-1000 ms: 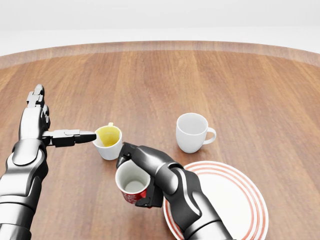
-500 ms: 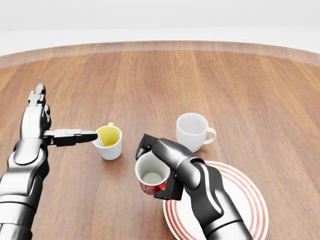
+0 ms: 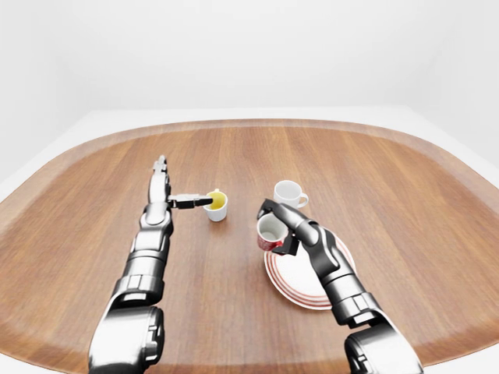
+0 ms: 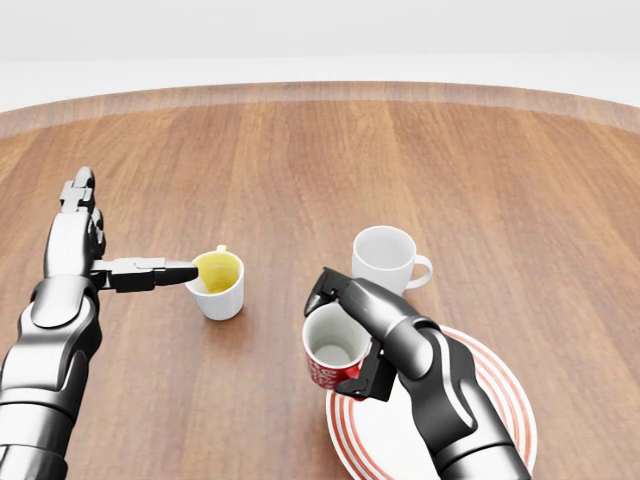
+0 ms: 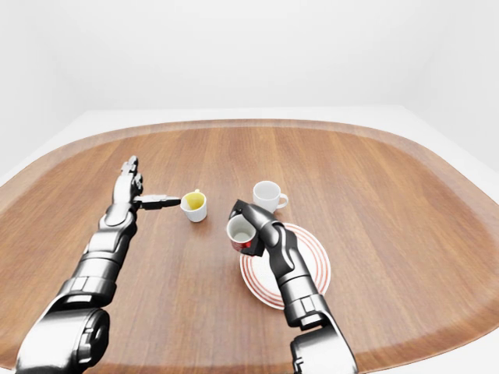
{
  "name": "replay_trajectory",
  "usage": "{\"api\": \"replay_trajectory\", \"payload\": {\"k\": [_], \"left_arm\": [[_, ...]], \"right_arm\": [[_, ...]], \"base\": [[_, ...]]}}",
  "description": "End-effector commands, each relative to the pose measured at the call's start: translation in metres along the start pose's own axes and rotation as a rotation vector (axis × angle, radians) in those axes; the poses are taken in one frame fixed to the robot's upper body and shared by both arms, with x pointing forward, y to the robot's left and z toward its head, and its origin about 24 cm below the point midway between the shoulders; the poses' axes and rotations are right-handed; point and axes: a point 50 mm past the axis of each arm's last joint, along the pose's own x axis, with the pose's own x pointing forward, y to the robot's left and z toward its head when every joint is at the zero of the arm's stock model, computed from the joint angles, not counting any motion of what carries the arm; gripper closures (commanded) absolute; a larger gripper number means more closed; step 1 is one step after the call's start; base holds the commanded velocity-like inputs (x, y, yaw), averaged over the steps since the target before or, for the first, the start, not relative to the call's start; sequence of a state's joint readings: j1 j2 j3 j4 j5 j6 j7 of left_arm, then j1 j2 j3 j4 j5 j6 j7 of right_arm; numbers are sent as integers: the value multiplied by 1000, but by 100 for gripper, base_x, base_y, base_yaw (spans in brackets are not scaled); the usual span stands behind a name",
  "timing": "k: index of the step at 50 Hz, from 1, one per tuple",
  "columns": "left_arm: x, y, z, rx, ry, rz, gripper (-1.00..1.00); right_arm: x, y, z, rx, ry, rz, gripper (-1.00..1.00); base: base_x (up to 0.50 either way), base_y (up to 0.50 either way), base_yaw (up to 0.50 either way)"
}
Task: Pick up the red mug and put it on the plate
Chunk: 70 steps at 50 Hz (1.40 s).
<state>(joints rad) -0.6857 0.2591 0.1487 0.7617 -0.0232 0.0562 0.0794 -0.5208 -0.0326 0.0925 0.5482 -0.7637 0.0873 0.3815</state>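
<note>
One red mug (image 4: 334, 358) — clamped in right hand (image 4: 385, 340), held over plate (image 4: 490, 400) left rim, w/ carry step underway. Left hand (image 4: 95, 265) spread, idle. Next: shift toward plate centre, lower, release.

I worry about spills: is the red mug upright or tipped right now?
Roughly upright: the red mug shows its open mouth upward and an empty white inside, held in the right hand at the plate edge.
</note>
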Motion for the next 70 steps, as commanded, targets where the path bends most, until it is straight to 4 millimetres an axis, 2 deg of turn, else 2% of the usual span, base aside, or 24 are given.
{"api": "replay_trajectory", "payload": {"k": [1,25,52,70], "left_arm": [[0,-1,0,1,1,-3,-100],[1,-2,-1,2,1,-2,-100],[0,-4,0,5,0,-4,-100],[1,-4,0,5,1,-4,-100]], "right_arm": [[-3,-5,-14,9,41,-25,100],[-10,-9,-49,80,138,-55,100],[-16,-9,-67,66,194,-75,100],[-21,-9,-88,97,265,-85,100]], "base": [[0,0,0],[0,0,0],[0,0,0],[0,0,0]]}}
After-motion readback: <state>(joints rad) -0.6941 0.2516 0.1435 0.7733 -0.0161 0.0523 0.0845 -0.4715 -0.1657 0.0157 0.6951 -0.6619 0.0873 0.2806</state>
